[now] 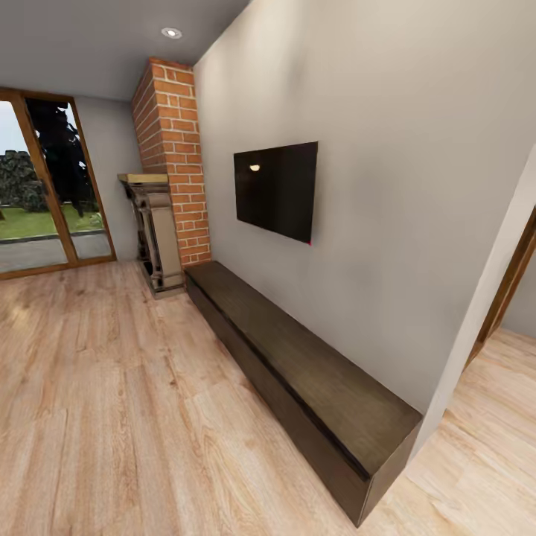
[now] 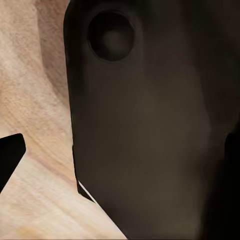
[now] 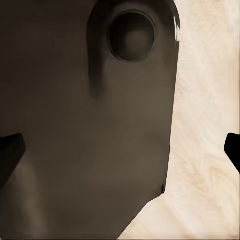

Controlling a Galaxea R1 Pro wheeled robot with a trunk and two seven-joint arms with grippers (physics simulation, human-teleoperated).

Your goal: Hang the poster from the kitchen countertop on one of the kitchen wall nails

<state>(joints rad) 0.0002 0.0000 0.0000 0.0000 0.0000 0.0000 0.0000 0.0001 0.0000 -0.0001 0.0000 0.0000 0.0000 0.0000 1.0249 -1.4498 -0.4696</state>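
— What takes up most of the head view?

— A pale wooden plank floor running across the room, and a plain light grey wall rising at the right. Along the foot of that wall lies a long, low, dark wooden bench, its near end close to the wall's white corner edge. Past that corner more plank floor shows, with a brown wooden door frame beside it.

— And further back?

— A red brick chimney column reaching the ceiling, with a carved stone fireplace surround at its base, just beyond the bench's far end. To the left, a wood-framed glass door looks onto grass and dark trees. On the wall above the bench hangs a flat black rectangular TV screen, plain and unlit. One small round ceiling light sits above.

— Where is the poster, or the kitchen countertop?

— Neither is among the things seen here; this is a living room.

— The claws?

— In each wrist view a large dark rounded robot body part stands in front of the plank floor. Dark finger tips of the left gripper sit at the picture's edges, and likewise for the right gripper, so both look spread wide, pinching nothing.
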